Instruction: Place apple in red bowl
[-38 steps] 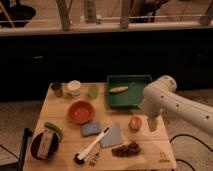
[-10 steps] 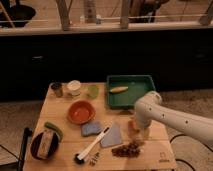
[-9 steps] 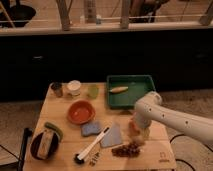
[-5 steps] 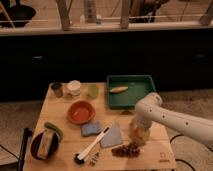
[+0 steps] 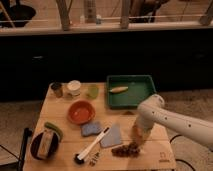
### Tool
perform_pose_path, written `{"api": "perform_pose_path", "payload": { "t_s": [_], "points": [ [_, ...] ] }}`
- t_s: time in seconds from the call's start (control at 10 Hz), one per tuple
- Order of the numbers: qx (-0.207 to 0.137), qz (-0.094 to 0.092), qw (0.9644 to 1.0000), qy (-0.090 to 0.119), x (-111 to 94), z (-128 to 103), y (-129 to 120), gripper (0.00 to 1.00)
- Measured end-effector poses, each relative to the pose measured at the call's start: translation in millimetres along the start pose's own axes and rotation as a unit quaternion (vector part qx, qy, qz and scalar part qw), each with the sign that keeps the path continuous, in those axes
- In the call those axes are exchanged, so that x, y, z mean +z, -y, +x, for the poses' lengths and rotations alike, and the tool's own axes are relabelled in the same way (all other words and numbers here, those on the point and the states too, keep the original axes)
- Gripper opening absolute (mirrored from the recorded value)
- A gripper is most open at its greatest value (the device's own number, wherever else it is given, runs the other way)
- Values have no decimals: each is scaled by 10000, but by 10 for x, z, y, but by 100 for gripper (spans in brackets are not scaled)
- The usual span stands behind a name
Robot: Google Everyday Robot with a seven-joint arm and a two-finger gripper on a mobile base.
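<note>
The apple is a small orange-red fruit on the wooden table, right of centre, mostly covered by my gripper. My gripper hangs from the white arm that reaches in from the right, and it is down over the apple. The red bowl sits on the table to the left of the gripper, a good distance away, with nothing in it.
A green tray holding a yellow banana-like thing stands behind the gripper. A dark grape bunch lies just in front of it. A blue cloth, sponge and brush lie between gripper and bowl. Cups stand at the back left, and a dark bowl at the front left.
The arm has come down and to the left onto the apple, which stood uncovered 3.8 s ago. Over the last second it has barely moved.
</note>
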State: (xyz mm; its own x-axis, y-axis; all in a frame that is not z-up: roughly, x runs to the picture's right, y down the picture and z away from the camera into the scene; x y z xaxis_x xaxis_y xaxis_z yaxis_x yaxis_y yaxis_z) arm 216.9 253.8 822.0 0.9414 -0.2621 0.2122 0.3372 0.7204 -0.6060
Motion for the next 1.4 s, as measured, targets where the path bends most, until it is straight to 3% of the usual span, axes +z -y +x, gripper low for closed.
{"api": "perform_pose_path", "payload": {
  "t_s": [0.2,0.5,0.9,1.4],
  "points": [
    [14,6,10000,-45,-191,25,-15,1],
    [4,1,10000,-87,-261,-3,-20,1],
    [-157,112,9996,-182,-676,-157,129,1],
    [-420,186,9986,-280,-897,-349,311,1]
  ]
}}
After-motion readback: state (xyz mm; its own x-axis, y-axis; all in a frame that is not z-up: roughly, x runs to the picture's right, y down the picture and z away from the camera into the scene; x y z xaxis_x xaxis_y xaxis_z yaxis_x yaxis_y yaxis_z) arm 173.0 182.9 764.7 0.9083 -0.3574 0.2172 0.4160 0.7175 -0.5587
